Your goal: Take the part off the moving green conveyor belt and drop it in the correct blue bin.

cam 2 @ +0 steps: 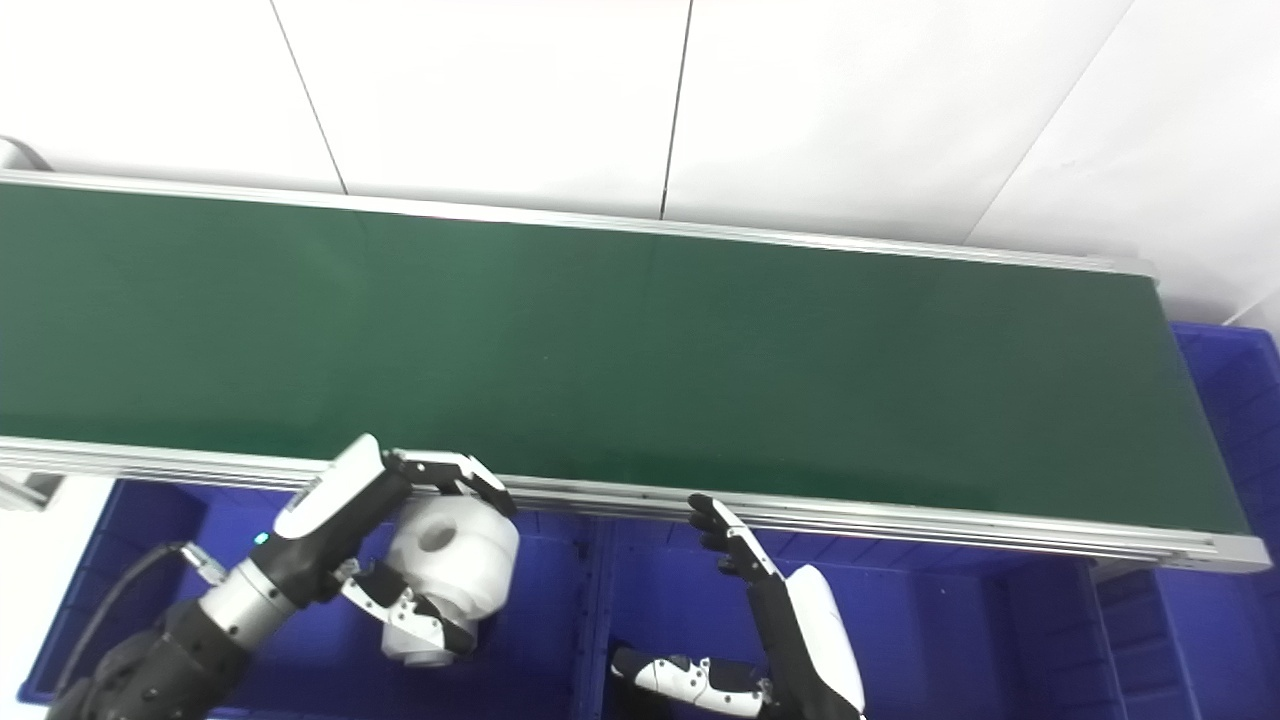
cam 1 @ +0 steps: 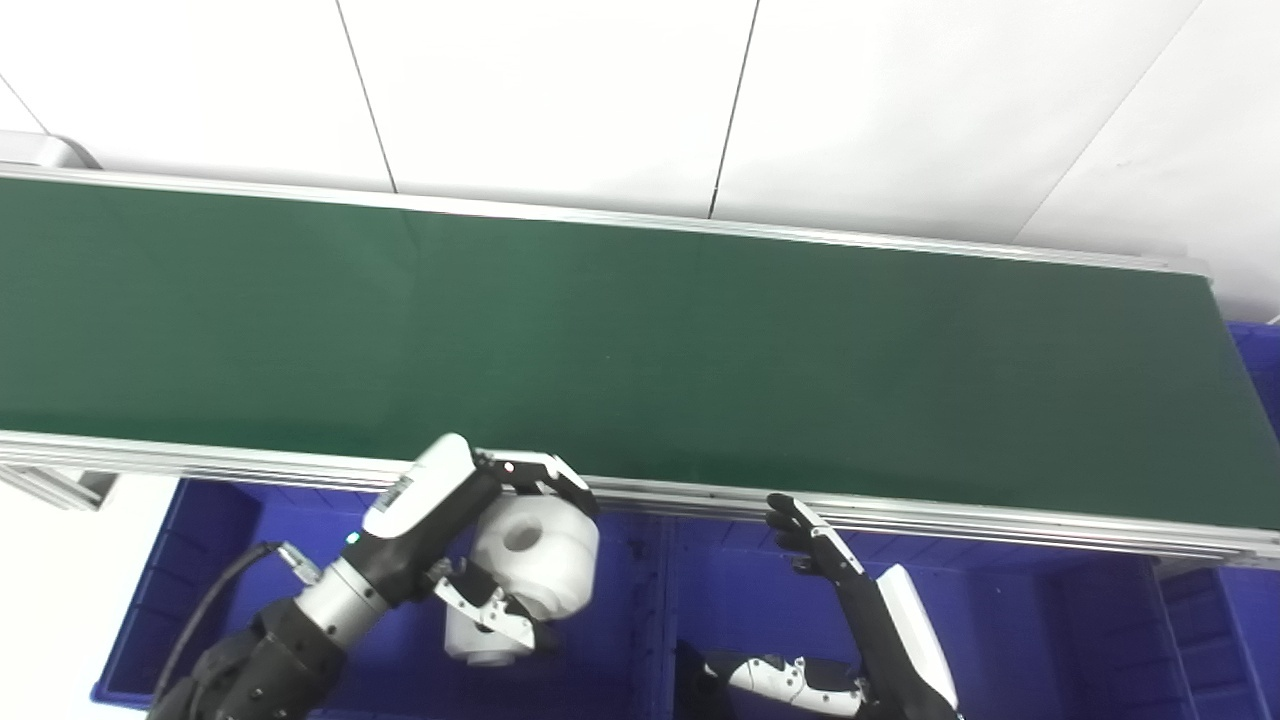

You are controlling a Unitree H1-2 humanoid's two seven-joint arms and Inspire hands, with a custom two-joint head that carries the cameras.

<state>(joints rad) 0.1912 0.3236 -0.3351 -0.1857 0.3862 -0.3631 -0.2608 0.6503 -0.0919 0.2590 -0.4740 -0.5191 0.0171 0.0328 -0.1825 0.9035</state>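
Observation:
My left hand is shut on a white rounded part with a hole in its top. It holds the part above the left blue bin, just in front of the conveyor's near rail. The same part shows in the right eye view. My right hand is open and empty, fingers straight, raised over the middle blue bin. The green conveyor belt carries nothing in view.
The belt's aluminium near rail runs right above the bins. Another blue bin stands past the belt's right end. A white wall is behind the belt.

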